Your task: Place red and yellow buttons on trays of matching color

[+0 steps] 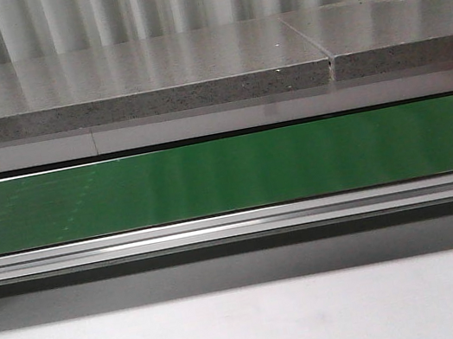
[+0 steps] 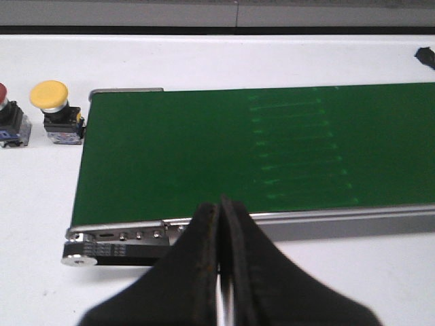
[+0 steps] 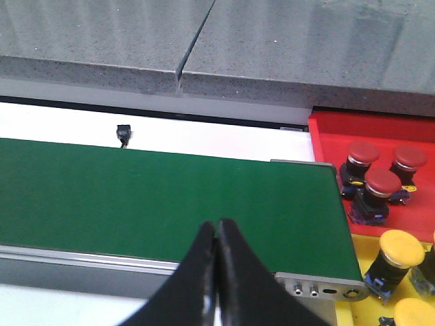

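Note:
In the left wrist view a yellow button [image 2: 50, 96] on a dark base and a red button [image 2: 2, 95], cut off by the frame edge, stand on the white table just off the end of the green belt [image 2: 238, 149]. My left gripper [image 2: 219, 204] is shut and holds nothing, over the belt's near rail. In the right wrist view three red buttons [image 3: 382, 183] sit in the red tray [image 3: 326, 129], and yellow buttons [image 3: 400, 248] sit in the yellow tray [image 3: 355, 309]. My right gripper [image 3: 217, 225] is shut and holds nothing, over the belt [image 3: 156, 197].
The front view shows only the bare green belt [image 1: 227, 174], its metal rail [image 1: 236, 223] and a grey stone ledge [image 1: 133, 89] behind. A small black part [image 3: 123, 132] sits on the white strip behind the belt.

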Robot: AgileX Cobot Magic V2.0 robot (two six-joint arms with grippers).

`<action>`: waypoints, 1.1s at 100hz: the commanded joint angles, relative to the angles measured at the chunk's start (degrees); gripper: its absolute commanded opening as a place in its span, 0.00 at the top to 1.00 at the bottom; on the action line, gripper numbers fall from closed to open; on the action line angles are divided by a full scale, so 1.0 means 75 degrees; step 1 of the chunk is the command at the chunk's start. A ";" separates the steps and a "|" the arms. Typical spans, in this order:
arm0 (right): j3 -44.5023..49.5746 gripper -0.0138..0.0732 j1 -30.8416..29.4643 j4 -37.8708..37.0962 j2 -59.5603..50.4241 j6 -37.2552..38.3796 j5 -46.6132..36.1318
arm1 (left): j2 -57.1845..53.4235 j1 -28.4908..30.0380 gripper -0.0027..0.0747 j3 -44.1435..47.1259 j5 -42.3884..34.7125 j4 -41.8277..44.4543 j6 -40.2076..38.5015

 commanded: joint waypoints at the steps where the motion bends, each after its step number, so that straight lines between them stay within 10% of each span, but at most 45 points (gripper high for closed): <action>1: -0.0205 0.92 -0.0001 0.0009 0.0068 -0.0085 -0.0622 | 0.0485 0.0213 0.99 -0.0596 -0.0634 -0.0025 -0.0080; 25: -0.0205 0.92 -0.0001 0.0009 0.0068 -0.0085 -0.0622 | 0.1864 0.0920 0.92 -0.1413 -0.0472 -0.0069 -0.0080; 52: -0.0205 0.92 -0.0001 0.0009 0.0068 -0.0085 -0.0622 | 0.3188 0.1324 0.35 -0.2337 -0.0425 -0.0069 -0.0080; 110: -0.0205 0.92 -0.0001 0.0009 0.0068 -0.0085 -0.0622 | 0.6788 0.2794 0.35 -0.4803 0.0911 -0.0978 -0.0556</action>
